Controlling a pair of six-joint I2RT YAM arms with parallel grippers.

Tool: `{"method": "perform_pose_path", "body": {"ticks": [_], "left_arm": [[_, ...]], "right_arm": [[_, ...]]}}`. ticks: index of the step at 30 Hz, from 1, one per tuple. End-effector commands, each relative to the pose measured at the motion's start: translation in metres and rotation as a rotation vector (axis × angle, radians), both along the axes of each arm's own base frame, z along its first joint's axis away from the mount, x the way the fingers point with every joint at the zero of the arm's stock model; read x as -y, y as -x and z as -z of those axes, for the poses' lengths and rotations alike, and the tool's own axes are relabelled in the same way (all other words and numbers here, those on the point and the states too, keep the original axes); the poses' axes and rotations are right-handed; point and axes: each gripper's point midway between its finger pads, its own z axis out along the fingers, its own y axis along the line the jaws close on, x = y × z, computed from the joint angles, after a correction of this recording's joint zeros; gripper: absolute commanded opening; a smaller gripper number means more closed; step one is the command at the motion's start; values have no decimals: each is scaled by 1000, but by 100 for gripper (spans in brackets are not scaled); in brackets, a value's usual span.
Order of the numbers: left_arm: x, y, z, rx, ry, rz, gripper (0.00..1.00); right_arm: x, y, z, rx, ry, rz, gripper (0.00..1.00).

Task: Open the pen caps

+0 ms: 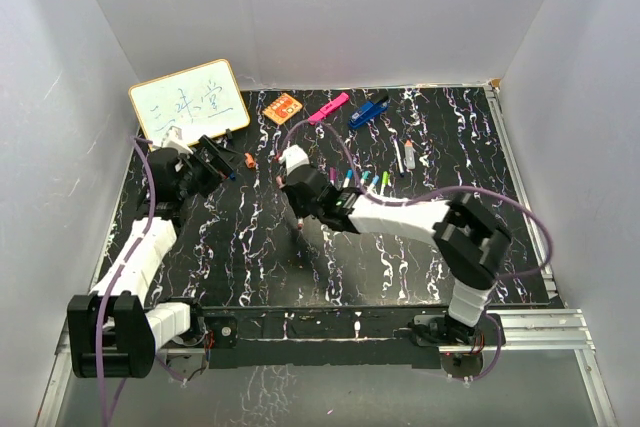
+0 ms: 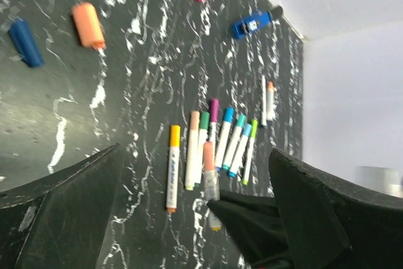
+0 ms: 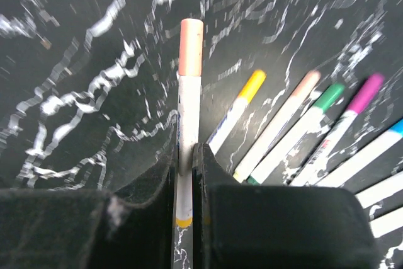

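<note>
My right gripper [image 3: 187,155] is shut on a thin white pen [image 3: 187,111] with a peach cap [image 3: 190,37] still on it, held just above the table left of the pen row; it also shows in the top view [image 1: 303,212]. Several capped pens [image 3: 296,124] with yellow, peach, green, purple and blue caps lie in a row [image 2: 220,140]. My left gripper [image 2: 195,149] is open and empty, at the table's left [image 1: 228,157]. A loose orange cap [image 2: 88,24] and a loose blue cap [image 2: 25,42] lie near it.
A whiteboard [image 1: 188,99] leans at the back left. An orange card [image 1: 283,108], a pink highlighter [image 1: 328,107] and a blue clip tool [image 1: 368,112] lie at the back. Two more pens [image 1: 404,155] lie right of the row. White walls enclose the table.
</note>
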Motion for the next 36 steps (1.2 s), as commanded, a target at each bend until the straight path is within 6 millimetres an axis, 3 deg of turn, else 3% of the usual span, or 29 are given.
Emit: {"method": "perform_pose_path", "body": {"ticks": [1,7,12,17,25,30,36], "left_arm": [[33,2,-28,93,193,155,97],[50,1,-43,137,235,234,98],[67,-1,-58,171,238,290,98],[86,-4,-63,183,221,344,98],[121,-5,-52,160,193,405,98],[130,-6,-47,150,192,417,98],[136,-7,-44,152,191,426,91]], "right_arm": [[-1,-20,-102,198,-226,67,0],[11,-15,-136,238,-284,76,0],[12,-13,-150,247,-299,67,0],[14,-14,-151,247,-291,70,0],[18,-13,-151,248,-286,66,0],[18,-11,-151,244,-288,50,0],[14,-6,-150,235,-288,11,0]]}}
